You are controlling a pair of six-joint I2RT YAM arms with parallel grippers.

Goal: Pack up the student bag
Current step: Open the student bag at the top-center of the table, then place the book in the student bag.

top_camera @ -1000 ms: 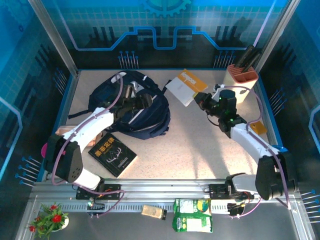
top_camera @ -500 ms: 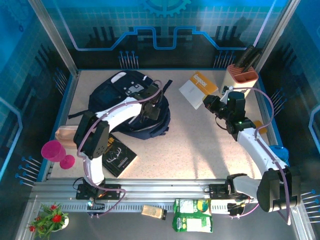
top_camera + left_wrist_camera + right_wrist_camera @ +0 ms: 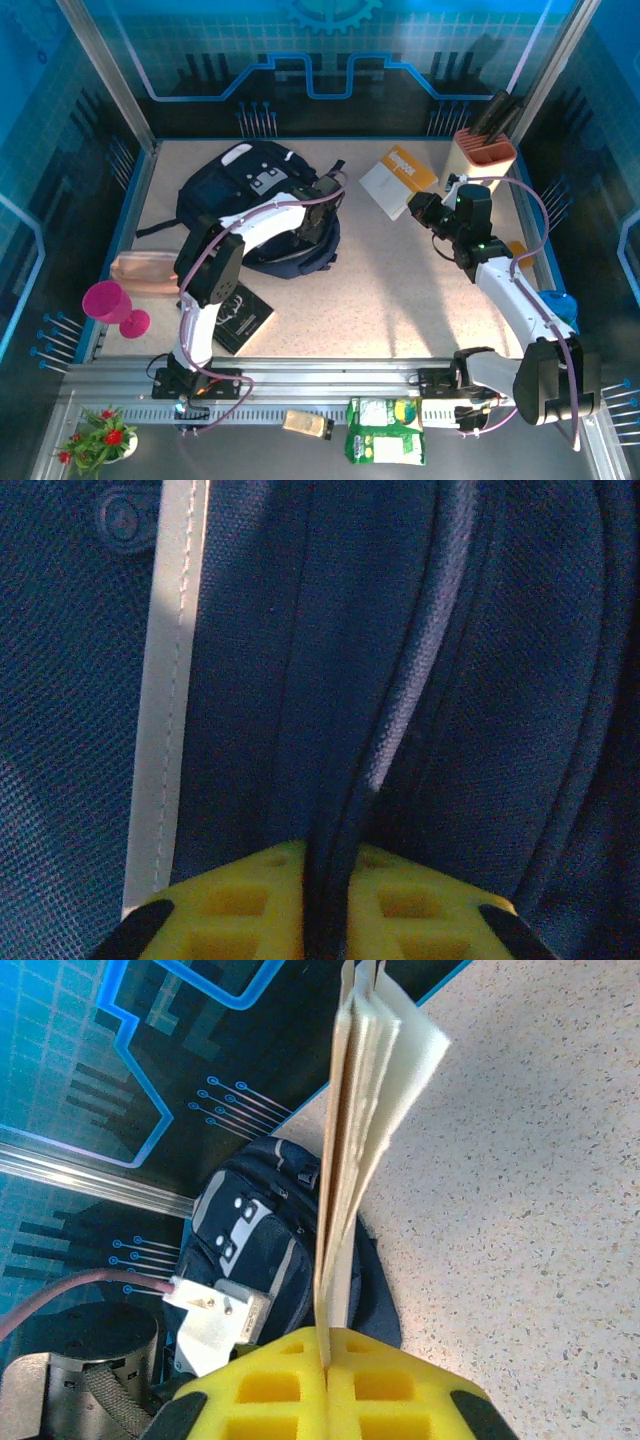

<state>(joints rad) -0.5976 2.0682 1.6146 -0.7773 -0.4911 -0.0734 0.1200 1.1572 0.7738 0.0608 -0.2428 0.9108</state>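
The student bag (image 3: 225,185), dark navy with a grey-white patch, lies at the back left of the table. My left gripper (image 3: 312,215) rests on the bag's right side. In the left wrist view its yellow jaws (image 3: 333,855) are shut on a fold of the bag's navy fabric (image 3: 250,680) beside a white stripe. My right gripper (image 3: 418,207) holds an orange and white booklet (image 3: 398,180) off the table, right of the bag. In the right wrist view the jaws (image 3: 328,1338) pinch the booklet (image 3: 370,1090) by its edge, with the bag (image 3: 260,1230) beyond.
A black book (image 3: 235,312) lies near the left arm's base, with a pink goblet (image 3: 108,303) and a pinkish pouch (image 3: 140,270) at the left edge. A beige holder (image 3: 483,150) stands at the back right. Snack packs (image 3: 385,430) lie on the front rail.
My left gripper has come down onto the bag's right side and closed on the fabric. My right gripper has carried the booklet slightly right and to the front.
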